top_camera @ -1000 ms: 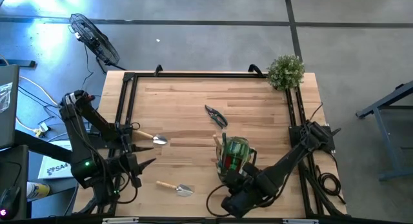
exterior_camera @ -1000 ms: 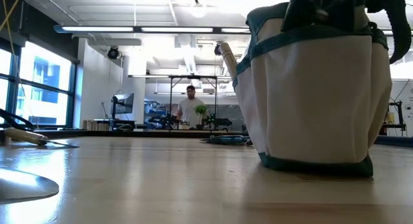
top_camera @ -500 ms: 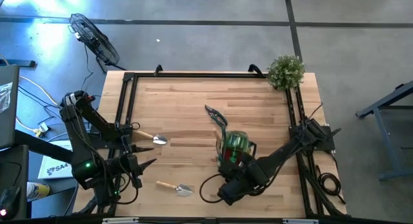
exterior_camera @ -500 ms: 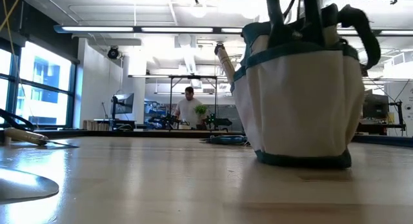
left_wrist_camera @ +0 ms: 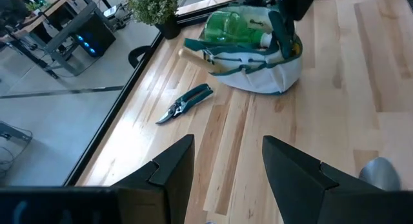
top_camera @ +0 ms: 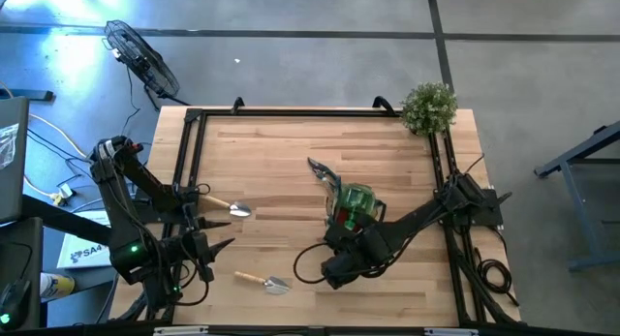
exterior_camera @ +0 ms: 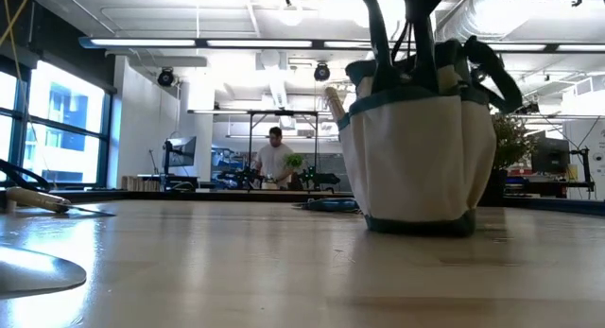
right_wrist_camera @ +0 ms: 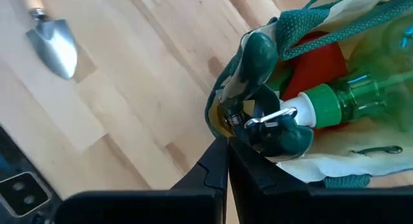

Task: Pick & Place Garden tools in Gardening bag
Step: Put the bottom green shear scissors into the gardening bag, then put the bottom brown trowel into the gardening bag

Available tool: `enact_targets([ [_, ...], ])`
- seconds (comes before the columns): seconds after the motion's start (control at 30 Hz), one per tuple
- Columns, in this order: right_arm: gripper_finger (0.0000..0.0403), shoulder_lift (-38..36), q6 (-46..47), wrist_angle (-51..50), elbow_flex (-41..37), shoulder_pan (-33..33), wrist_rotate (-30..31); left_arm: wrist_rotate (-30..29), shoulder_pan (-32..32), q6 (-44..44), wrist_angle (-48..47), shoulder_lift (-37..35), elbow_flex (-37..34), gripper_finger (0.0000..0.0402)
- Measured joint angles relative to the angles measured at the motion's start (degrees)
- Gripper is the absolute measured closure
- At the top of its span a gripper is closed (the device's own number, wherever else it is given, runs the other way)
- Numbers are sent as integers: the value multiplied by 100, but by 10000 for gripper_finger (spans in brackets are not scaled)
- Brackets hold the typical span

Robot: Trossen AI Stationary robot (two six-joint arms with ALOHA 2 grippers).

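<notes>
Bag (top_camera: 351, 212) at table center, my right gripper (right_wrist_camera: 227, 146) clamped tight at its rim. Left gripper (left_wrist_camera: 222, 166) at 9 o'clock, fingers parted, empty.

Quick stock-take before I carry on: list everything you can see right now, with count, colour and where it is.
bag: one, beige with green trim, table centre, standing.
spray bottle: one, green, lying inside the bag.
red piece: one, inside the bag beside the bottle.
shears: two, green-handled; one on the table just beyond the bag, one in the bag.
trowels: two, wooden handles, metal blades; one at the left edge, one near the front edge.
plant: one, bushy green, far right corner.
fan: one, dark, on the floor beyond the left corner.
person: one, far off in the room behind.
left hand: open, empty, waiting at the table's left side.
right hand: shut on the bag's rim.
</notes>
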Motion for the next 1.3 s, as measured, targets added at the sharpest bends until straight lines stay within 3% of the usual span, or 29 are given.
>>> enact_targets([
  [0.27, 400, 0, -6, -119, 0, -38, 226, 17, 0, -25, 8, 0, -261, 227],
  [0.7, 400, 19, -160, -284, 0, -375, -19, -45, 0, -16, 111, 0, -261, 227],
  [1.3, 400, -6, -176, -252, 11, -200, -56, 26, 0, -1, 111, 0, -261, 227],
])
